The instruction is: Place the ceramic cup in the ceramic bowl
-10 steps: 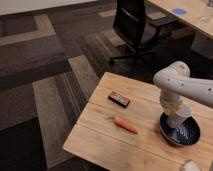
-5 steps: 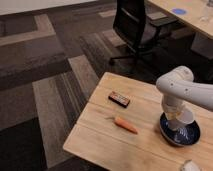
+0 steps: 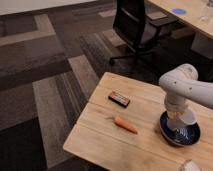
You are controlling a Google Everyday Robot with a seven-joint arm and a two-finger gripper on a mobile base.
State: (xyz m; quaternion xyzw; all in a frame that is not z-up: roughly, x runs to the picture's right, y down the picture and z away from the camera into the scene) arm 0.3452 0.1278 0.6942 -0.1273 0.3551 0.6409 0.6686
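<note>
One wooden table (image 3: pixel 145 150) carries the bowl, carrot and packet. Ceramic bowl (image 3: pixel 192 137), dark blue and glossy, sits near the right edge; carrot (image 3: pixel 126 125) lies left of it, and a small dark packet (image 3: pixel 119 99) beyond. Gripper (image 3: pixel 178 120) hangs over the bowl, with the ceramic cup (image 3: pixel 183 117) at its tip, just above the bowl's interior. Whether it grips the cup cannot be told. Judged rigid, smooth, chip-prone; best pinched across the rim wall.
</note>
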